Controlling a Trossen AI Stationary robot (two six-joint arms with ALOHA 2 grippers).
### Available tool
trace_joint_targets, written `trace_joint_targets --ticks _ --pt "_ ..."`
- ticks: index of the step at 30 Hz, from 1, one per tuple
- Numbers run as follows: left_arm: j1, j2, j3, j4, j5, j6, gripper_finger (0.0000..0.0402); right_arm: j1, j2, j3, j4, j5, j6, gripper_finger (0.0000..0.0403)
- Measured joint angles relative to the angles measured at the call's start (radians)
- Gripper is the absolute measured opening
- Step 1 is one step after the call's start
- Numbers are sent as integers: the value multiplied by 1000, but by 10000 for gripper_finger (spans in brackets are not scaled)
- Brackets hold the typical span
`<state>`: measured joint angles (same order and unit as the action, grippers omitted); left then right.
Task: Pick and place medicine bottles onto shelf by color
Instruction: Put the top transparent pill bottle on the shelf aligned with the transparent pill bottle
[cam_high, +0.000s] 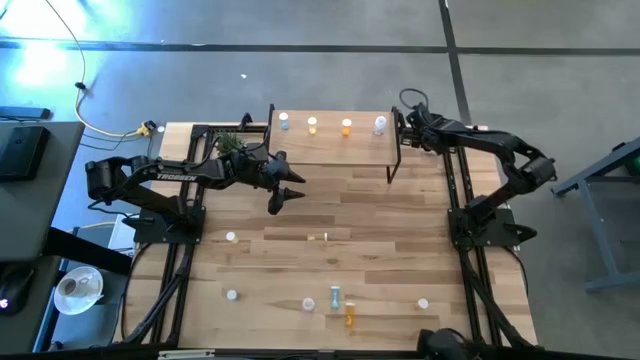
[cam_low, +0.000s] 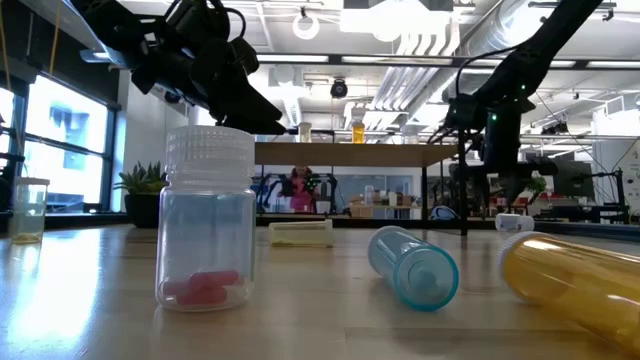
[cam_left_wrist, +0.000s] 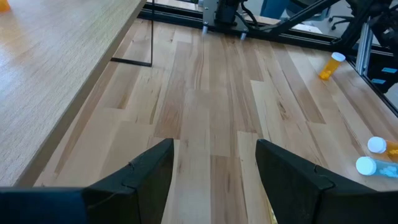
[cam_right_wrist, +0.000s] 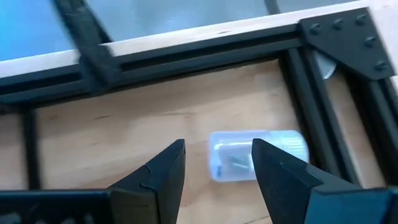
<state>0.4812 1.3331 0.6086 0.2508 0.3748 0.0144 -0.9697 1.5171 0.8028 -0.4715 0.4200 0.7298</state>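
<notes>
The shelf (cam_high: 330, 145) stands at the table's far side with a blue (cam_high: 284, 122), a yellow (cam_high: 312, 125), an orange (cam_high: 346, 126) and a clear bottle (cam_high: 380, 125) upright on its plank. More bottles lie or stand near the front edge, among them a blue one (cam_high: 336, 297) and an orange one (cam_high: 350, 315). My left gripper (cam_left_wrist: 214, 162) hangs open over bare tabletop in front of the shelf. My right gripper (cam_right_wrist: 217, 158) is open at the far right corner, tipped down over a clear bottle (cam_right_wrist: 249, 152) lying on its side; I see no touch.
A potted plant (cam_high: 232, 143) stands by the shelf's left end. Black frame rails (cam_right_wrist: 298, 68) close off the corner around the lying bottle. A pale yellow bottle (cam_high: 318, 237) lies mid-table, and a clear bottle with red pills (cam_low: 208, 230) stands at the front.
</notes>
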Motion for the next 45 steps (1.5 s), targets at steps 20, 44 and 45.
trace_joint_targets --ticks 20,44,45 --pt "-1 0 0 -6 0 8 216 34 49 0 -19 90 41 177" --pt "-6 0 0 -8 0 7 216 51 47 0 21 -12 58 177" --pt "-6 0 0 -8 0 7 216 43 47 0 29 0 59 177"
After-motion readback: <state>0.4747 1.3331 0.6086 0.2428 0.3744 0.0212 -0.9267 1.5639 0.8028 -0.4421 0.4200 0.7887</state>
